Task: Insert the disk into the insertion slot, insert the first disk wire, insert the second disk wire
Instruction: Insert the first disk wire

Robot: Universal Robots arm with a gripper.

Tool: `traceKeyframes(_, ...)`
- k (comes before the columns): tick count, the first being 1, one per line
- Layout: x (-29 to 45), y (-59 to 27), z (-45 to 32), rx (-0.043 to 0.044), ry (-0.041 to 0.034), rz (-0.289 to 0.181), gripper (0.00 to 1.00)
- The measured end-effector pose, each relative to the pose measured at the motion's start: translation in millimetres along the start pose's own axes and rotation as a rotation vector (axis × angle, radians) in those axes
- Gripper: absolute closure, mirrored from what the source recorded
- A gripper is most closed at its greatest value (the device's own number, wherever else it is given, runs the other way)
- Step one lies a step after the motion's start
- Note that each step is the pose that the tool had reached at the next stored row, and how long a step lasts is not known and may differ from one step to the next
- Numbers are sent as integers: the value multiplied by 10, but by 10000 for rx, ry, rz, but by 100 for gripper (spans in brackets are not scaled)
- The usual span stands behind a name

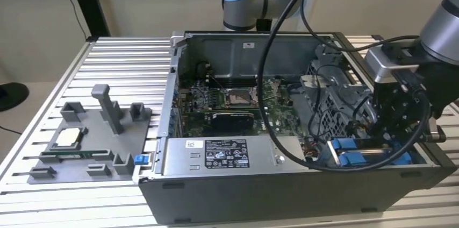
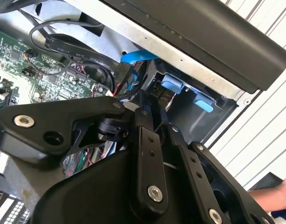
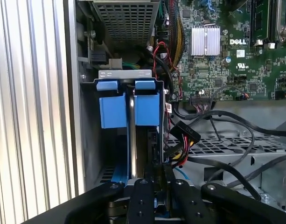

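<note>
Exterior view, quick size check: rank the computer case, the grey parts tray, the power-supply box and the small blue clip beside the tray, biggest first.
1. computer case, by far
2. grey parts tray
3. power-supply box, about as wide as the tray but shallower as seen
4. small blue clip

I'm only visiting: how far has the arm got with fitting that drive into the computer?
The silver hard drive in its bright blue carrier stands edge-on inside the blue-railed drive bay, so that step looks done or nearly so. The gripper hangs at the drive's outer end. Left to do: a black cable connector with red and yellow wires lies loose beside the bay, apparently unplugged.
</note>
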State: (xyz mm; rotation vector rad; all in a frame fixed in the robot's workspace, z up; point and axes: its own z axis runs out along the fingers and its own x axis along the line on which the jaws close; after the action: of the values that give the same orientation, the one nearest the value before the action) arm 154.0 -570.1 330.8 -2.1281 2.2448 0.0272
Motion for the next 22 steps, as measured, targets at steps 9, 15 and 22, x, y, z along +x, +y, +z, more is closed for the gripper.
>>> traceKeyframes(9, -12, -7, -247, -115, 23, 5, 0)
traceKeyframes(15, -46, -18, -382, -118, 28, 2, 0)
traceKeyframes(22, -212, -106, -373, -117, 49, 4, 0)
